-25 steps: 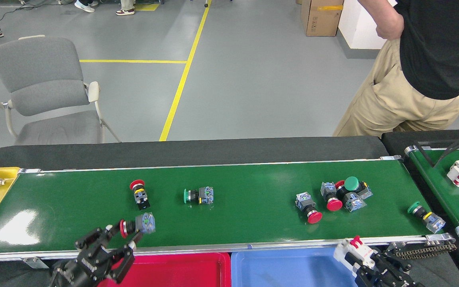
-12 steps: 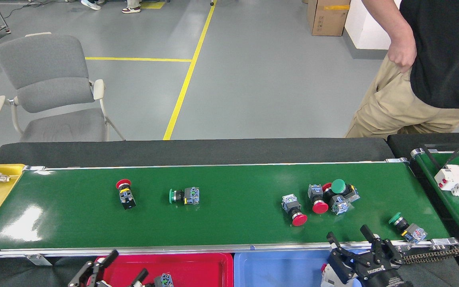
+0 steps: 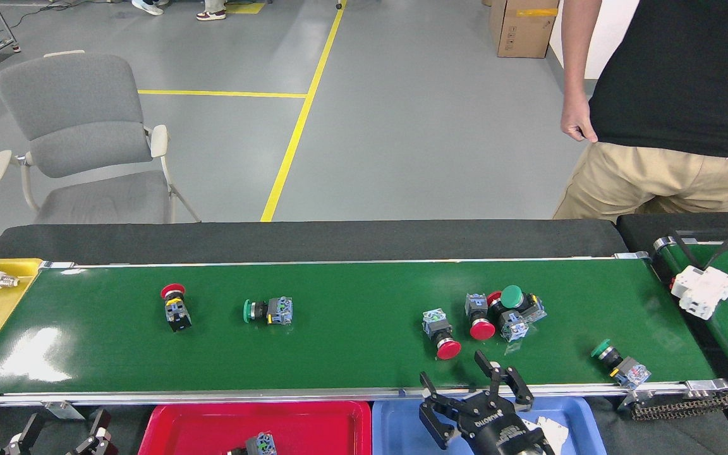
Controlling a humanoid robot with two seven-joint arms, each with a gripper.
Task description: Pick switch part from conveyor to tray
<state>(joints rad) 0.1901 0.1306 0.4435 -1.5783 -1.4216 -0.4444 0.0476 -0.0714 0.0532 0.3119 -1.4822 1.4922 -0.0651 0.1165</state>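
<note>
Right claw (image 3: 468, 388) hangs spread and empty over the conveyor (image 3: 351, 354) near rail, just short of the red switch part (image 3: 441, 332). Left claw (image 3: 60, 436) at the bottom edge appears spread, empty. Risk: neighbouring clustered switches (image 3: 503, 309) crowd the approach, and a glancing finger could roll the round-headed part aside.

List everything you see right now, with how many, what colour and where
conveyor: one, dark green, across the middle
red-capped switches: four on the belt, one left, three right of centre
green-capped switches: three on the belt, mid-left, in the right cluster, far right
red tray: one, bottom centre, holding one switch
blue tray: one, bottom right
white parts: two, one on the side belt, right, one in the blue tray
chair: one, grey, back left
cardboard box: one, top right
person: one, black shirt, behind the belt
left gripper: black, bottom left, open
right gripper: black, at the belt's near rail, open
</note>
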